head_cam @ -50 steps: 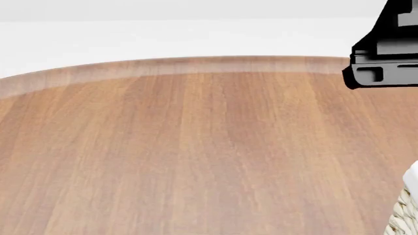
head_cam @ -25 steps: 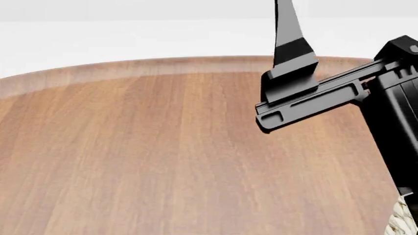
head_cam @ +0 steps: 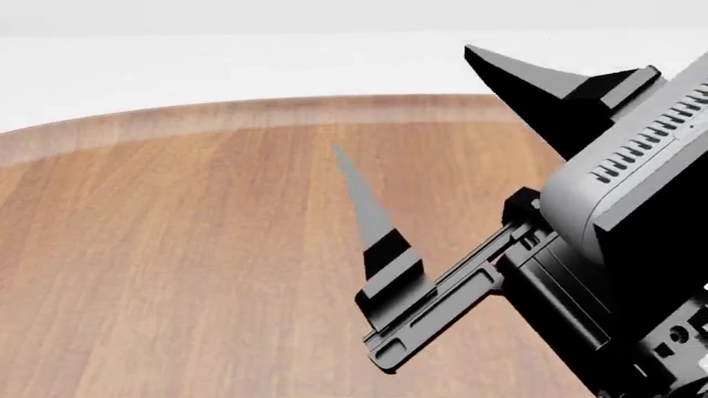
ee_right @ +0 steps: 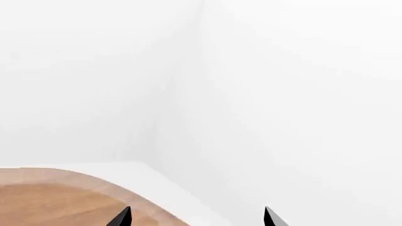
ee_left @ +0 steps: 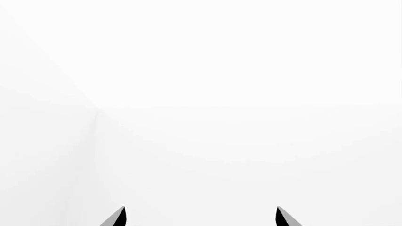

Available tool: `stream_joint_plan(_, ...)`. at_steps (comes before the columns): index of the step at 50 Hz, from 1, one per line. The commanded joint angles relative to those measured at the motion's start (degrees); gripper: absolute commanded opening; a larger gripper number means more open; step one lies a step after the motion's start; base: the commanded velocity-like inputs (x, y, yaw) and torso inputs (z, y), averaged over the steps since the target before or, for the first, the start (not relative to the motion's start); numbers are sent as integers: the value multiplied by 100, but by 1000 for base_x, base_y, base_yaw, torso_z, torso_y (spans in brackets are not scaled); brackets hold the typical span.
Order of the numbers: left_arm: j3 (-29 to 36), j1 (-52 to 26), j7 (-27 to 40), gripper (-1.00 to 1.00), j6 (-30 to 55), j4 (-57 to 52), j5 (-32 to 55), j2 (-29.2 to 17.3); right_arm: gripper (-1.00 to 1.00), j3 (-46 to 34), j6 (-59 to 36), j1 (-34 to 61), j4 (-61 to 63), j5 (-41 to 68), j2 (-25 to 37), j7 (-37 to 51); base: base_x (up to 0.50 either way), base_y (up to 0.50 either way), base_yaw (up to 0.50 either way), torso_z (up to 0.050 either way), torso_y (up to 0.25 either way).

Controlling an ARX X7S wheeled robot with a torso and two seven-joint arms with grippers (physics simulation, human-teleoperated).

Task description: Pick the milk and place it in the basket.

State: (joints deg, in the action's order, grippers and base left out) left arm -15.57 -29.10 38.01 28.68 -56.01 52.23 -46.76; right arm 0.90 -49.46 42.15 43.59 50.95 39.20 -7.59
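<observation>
Milk is nowhere in any current view, and neither is the basket, so the pick looks not yet begun. The right gripper [head_cam: 404, 120] hangs over the bare wooden table [head_cam: 166, 249] with its fingers spread wide and empty. The left gripper [ee_left: 199, 216] shows only two well-separated fingertips against blank white, holding nothing.

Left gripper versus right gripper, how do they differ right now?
The right gripper shows in the head view, angled above the wooden table; the left gripper does not appear there. The right gripper's wrist view takes in the table's curved edge, while the left gripper's shows only blank white. Shared: both are open, fingertips apart, with nothing between them.
</observation>
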Motion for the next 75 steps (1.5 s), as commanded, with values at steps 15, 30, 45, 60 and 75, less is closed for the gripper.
stream_joint_plan(15,-34,32,-73,100,-61,21,-138,68,100,-622,669,-1304,97,-289,226,-1575,0,0,0,0,0)
stream_joint_plan(30,-39,99,-54,100,-117,16,-144,44,100,-924,1055,-1887,180,-501,378,-2110,0,0,0,0,0)
stream_joint_plan(45,-22,139,-26,100,-160,15,-139,20,100,-1276,1340,-2247,268,-810,511,-2535,0,0,0,0,0)
stream_joint_plan(60,-5,149,-8,100,-203,35,-126,-14,100,-1643,1476,-2432,162,-1140,471,-2688,0,0,0,0,0)
stream_joint_plan(75,43,147,1,100,-238,59,-143,-40,100,-2284,1628,-2726,-282,-1829,414,-2811,0,0,0,0,0)
